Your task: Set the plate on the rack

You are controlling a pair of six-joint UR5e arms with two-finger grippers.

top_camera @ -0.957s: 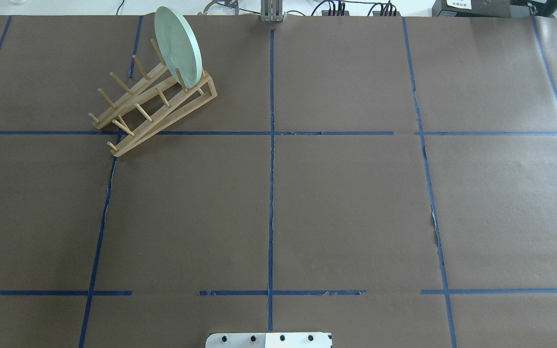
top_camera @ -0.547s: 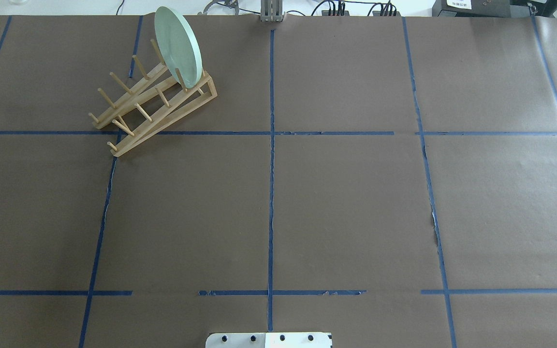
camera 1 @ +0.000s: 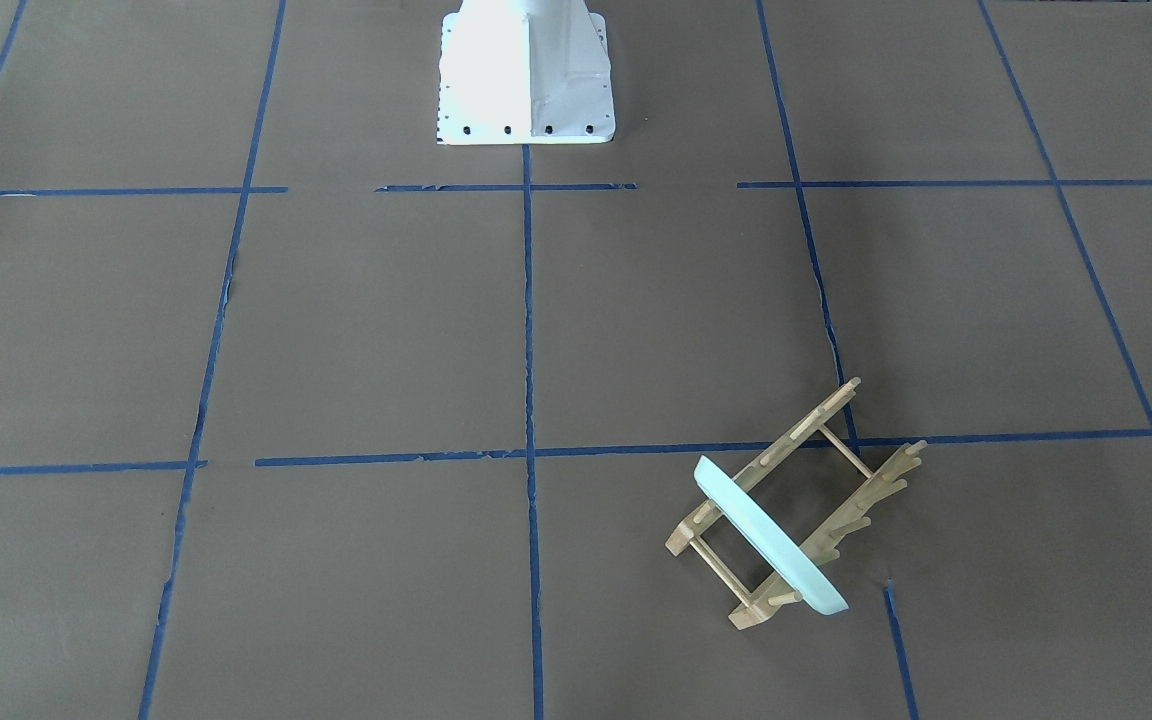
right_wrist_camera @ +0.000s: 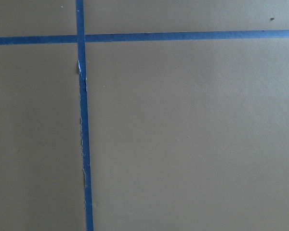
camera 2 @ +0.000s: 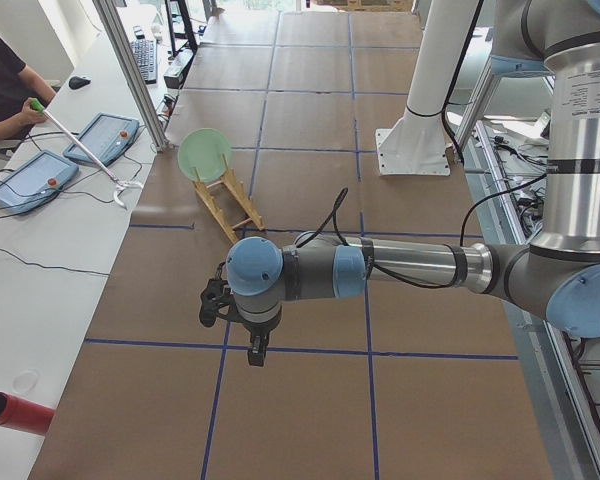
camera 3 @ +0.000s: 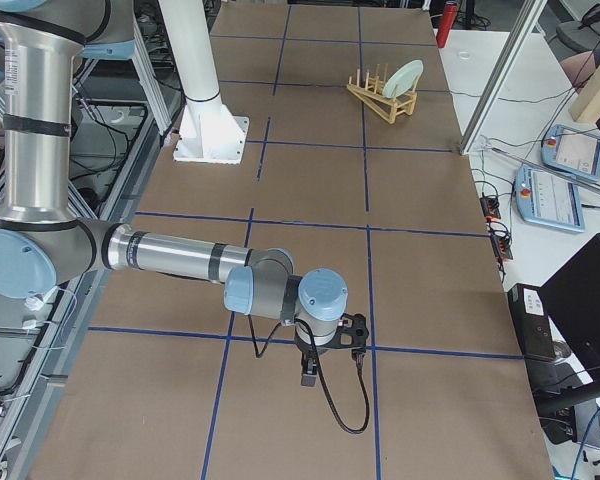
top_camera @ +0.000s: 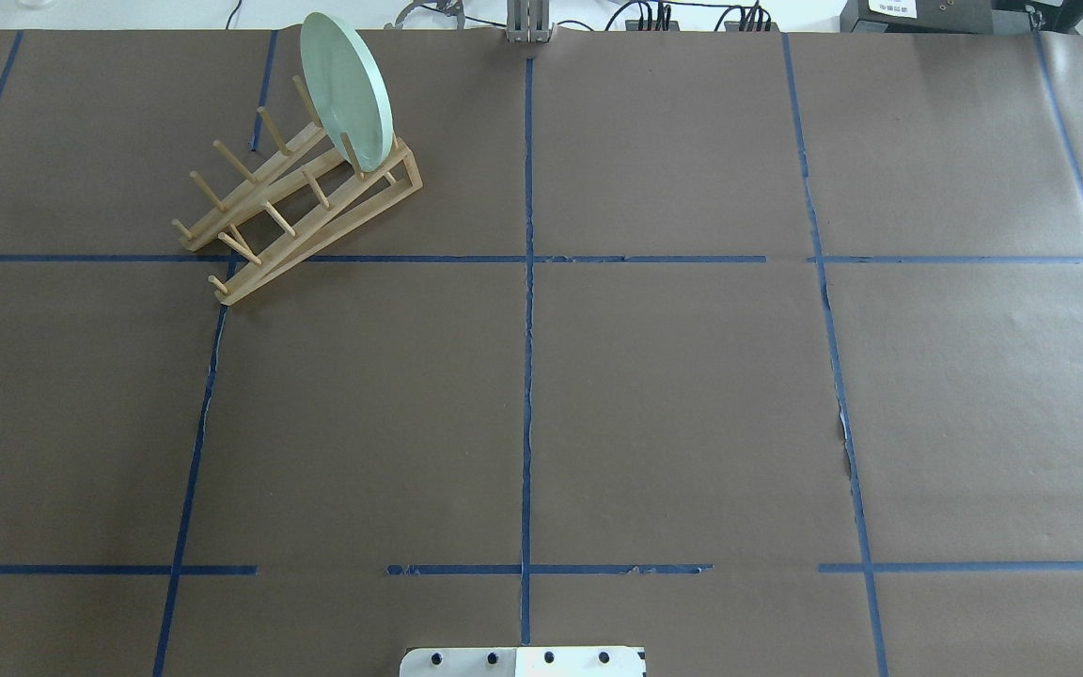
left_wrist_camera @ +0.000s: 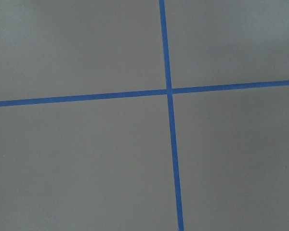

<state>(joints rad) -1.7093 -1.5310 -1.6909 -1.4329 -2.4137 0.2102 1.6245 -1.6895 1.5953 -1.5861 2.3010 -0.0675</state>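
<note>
The pale mint-green plate (top_camera: pixel 346 89) stands on edge in the end slot of the light-wood rack (top_camera: pixel 297 202) at the far left of the table. Both also show in the front view, plate (camera 1: pixel 771 540) and rack (camera 1: pixel 796 430), and small in the side views, plate (camera 2: pixel 204 153) and rack (camera 3: pixel 375 95). No gripper touches them. My left gripper (camera 2: pixel 255 352) hangs over bare paper at the table's left end. My right gripper (camera 3: pixel 307 378) hangs over bare paper at the right end. I cannot tell whether either is open or shut. The wrist views show only paper and tape.
Brown paper with a blue tape grid (top_camera: pixel 527 282) covers the table. The white robot base (camera 1: pixel 526 75) stands at the near edge. A metal post (top_camera: pixel 527 23) and cables sit at the far edge. Tablets (camera 2: pixel 30 180) and a red cylinder (camera 2: pixel 15 412) lie on the operators' bench.
</note>
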